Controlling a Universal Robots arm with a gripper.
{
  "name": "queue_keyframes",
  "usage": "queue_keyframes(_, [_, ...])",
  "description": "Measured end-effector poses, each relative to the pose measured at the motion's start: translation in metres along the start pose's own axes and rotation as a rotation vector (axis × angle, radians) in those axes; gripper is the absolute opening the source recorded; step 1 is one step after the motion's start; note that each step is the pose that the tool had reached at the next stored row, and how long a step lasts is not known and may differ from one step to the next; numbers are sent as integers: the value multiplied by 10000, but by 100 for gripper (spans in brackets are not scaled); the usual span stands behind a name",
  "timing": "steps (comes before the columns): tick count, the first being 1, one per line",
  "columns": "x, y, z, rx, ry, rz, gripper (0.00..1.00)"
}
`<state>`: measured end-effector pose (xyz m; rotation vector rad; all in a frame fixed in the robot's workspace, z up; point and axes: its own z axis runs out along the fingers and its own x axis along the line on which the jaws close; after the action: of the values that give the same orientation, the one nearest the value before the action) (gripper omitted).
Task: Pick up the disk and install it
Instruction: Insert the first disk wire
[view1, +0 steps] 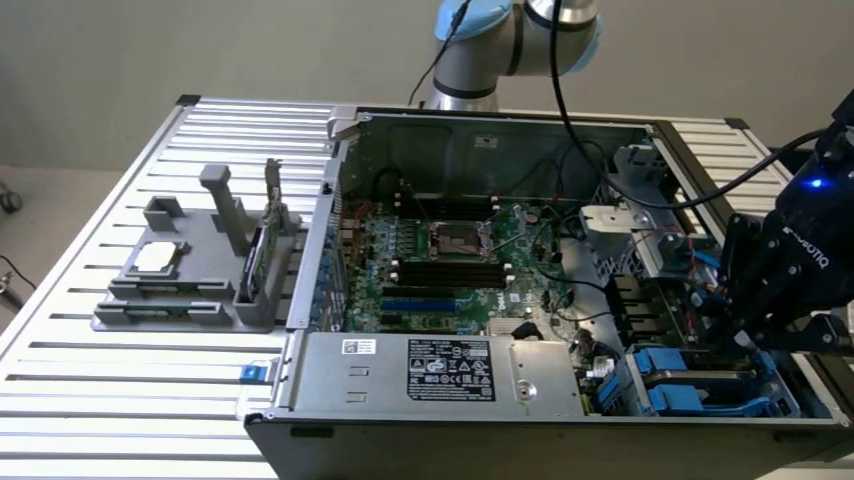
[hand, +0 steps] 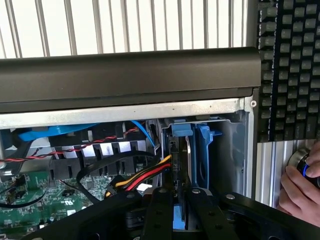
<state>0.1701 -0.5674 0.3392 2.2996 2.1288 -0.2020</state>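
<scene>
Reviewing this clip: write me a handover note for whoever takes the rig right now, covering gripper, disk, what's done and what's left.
Gripper: shut on the disk, holding it on edge.
Disk: picked up, standing upright in the drive bay at the corner of the open computer case, next to a blue bracket.
Done: pickup and carry to the bay.
Left: not yet released; whether it is fully seated cannot be told.
Note: a person's hand rests on the table beside the case.

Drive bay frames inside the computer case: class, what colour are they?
Blue. The drive bay frames show best in the exterior view.
</scene>
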Motion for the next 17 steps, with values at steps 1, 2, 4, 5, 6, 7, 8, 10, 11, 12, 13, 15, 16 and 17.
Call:
queue_keyframes(1, [0,0,1,0,-1,-4,16])
queue_keyframes(2, [0,0,1,0,-4,-10,16])
queue_keyframes(4, [0,0,3,-2,-8,-28,16])
queue_keyframes(5, [0,0,4,-3,-11,-40,16])
queue_keyframes(6, [0,1,5,-4,-11,-52,16])
queue_keyframes(7, [1,1,6,-6,-14,-67,16])
queue_keyframes(8, [1,1,7,-7,-15,-84,16])
queue_keyframes(10, [1,1,9,-11,-19,-117,16])
queue_keyframes(11, [1,1,11,-12,-19,-131,16])
queue_keyframes(12, [2,1,12,-14,-22,-147,16])
queue_keyframes(13, [2,2,14,-15,-22,-162,16])
queue_keyframes(15, [3,2,15,-18,-28,-193,16])
queue_keyframes(16, [4,3,17,-20,-27,-211,16])
queue_keyframes(17, [5,3,18,-22,-29,-228,16])
